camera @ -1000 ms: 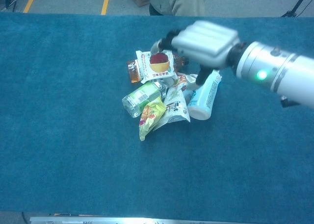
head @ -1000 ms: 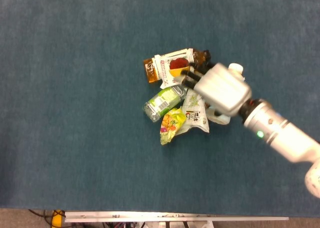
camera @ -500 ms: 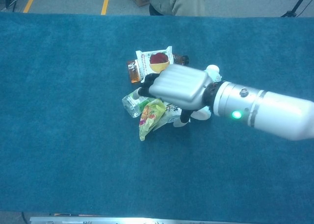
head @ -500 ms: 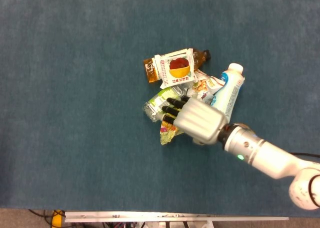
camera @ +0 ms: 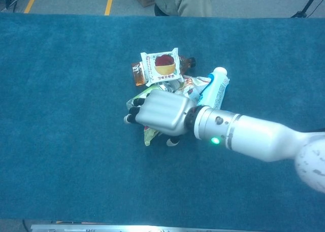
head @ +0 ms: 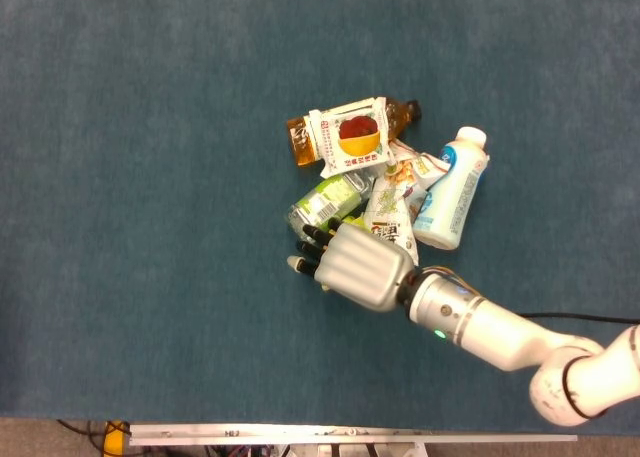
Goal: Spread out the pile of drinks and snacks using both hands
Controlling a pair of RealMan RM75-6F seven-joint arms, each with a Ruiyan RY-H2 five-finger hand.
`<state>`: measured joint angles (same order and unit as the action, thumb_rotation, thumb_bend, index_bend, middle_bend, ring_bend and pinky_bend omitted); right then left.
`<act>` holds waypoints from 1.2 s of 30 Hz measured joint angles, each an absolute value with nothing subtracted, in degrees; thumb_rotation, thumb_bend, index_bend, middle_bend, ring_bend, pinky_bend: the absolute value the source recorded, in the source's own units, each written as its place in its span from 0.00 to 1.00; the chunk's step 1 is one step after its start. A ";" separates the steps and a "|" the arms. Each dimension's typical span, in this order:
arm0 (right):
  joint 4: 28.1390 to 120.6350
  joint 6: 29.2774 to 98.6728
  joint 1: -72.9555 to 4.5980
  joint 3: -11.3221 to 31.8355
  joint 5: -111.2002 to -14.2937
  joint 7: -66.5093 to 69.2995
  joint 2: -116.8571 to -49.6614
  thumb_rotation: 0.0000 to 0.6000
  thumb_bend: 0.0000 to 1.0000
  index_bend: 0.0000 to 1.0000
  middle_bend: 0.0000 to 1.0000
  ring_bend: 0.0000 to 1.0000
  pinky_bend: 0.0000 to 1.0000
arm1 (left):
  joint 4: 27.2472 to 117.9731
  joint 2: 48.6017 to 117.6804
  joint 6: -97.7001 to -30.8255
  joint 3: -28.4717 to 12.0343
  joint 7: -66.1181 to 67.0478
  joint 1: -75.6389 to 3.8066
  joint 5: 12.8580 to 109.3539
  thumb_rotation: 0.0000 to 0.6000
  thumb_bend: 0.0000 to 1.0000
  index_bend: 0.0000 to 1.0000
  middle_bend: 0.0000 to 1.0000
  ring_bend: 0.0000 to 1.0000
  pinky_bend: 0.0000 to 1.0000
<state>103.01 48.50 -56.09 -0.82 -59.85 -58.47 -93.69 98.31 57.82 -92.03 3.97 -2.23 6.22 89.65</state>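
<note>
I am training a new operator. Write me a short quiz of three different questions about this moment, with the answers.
1. True or false: the white and blue bottle lies at the right side of the pile in the head view.
2. Which hand is over the pile? A) left B) right C) both
3. Fill in: the white packet with a red and yellow picture lies on top of the ____ bottle.

Key: 1 true. 2 B: only the right hand is in view, covering the near side of the pile. 3 amber.
</note>
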 measured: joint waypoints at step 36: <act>100.35 52.82 -54.45 -5.43 -65.78 -53.05 -95.30 1.00 0.33 0.59 0.28 0.22 0.54 | 96.88 58.93 -90.64 3.76 -3.68 5.95 89.61 1.00 0.35 0.15 0.19 0.14 0.15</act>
<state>100.35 52.82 -54.45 -5.43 -65.78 -53.05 -95.30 96.88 58.93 -90.64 3.76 -3.68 5.95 89.61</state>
